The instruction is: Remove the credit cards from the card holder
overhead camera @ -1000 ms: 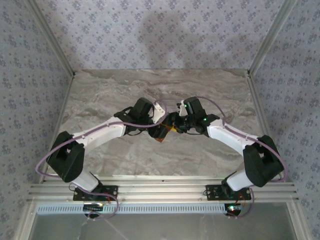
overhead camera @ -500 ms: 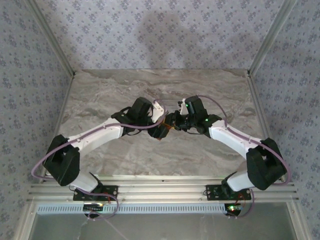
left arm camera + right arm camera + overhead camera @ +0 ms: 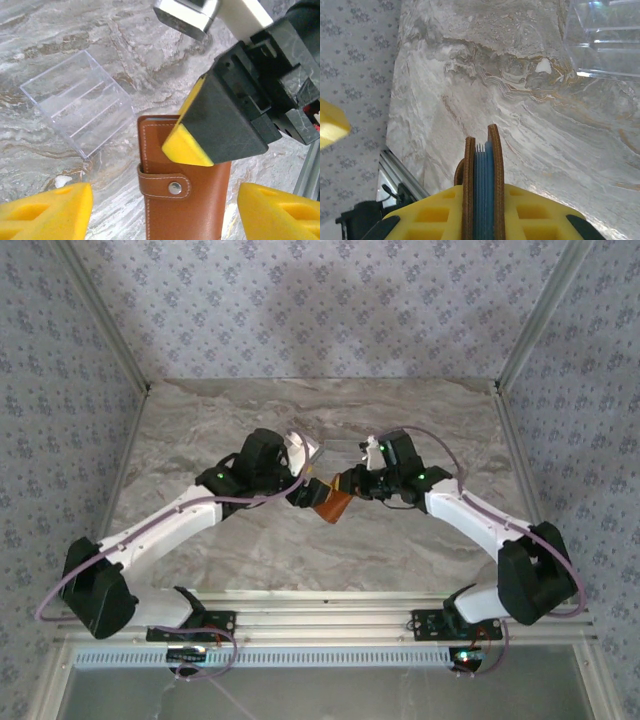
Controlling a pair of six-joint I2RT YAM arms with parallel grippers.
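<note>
The card holder is tan-brown leather, closed, its snap strap fastened. My right gripper is shut on it, one yellow pad on each cover. In the right wrist view the holder stands edge-on, with blue-grey lining between the two leather covers. The credit cards are hidden inside. In the left wrist view one right finger presses on the holder's upper end. My left gripper is open, its fingers wide to either side of the holder and apart from it. From above, the left gripper and right gripper meet at the holder.
A clear plastic tray with dividers sits on the marble table just beyond the holder and appears as the tray at upper right of the right wrist view. Patterned walls enclose the table. An aluminium rail runs along the near edge.
My left gripper has opened and risen. My right gripper has shut on the card holder, which now shows more plainly between the two.
</note>
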